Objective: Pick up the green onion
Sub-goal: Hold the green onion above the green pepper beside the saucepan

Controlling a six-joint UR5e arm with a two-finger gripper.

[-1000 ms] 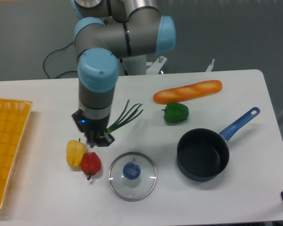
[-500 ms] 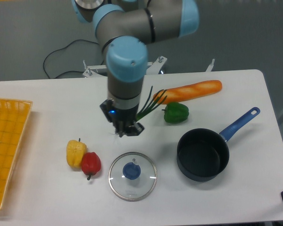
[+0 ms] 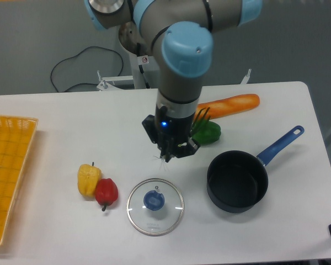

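White table (image 3: 55, 118): holds all items listed.
UR5e arm (image 3: 179, 66): reaches down from the top edge, its base cut off; covers the left end of the baguette (image 3: 234, 105) and part of the green bell pepper (image 3: 208, 132).
Yellow basket (image 3: 8, 165): cut off at the left edge.
Black saucepan (image 3: 236, 182), blue handle.
Glass lid (image 3: 155, 206), blue knob.
Yellow pepper (image 3: 88, 178) touching red pepper (image 3: 106, 191).
Gripper (image 3: 172, 153): fingers closed on the green onion (image 3: 202, 116); only leaf tips and fine root hairs show, the stalk hidden behind the wrist.
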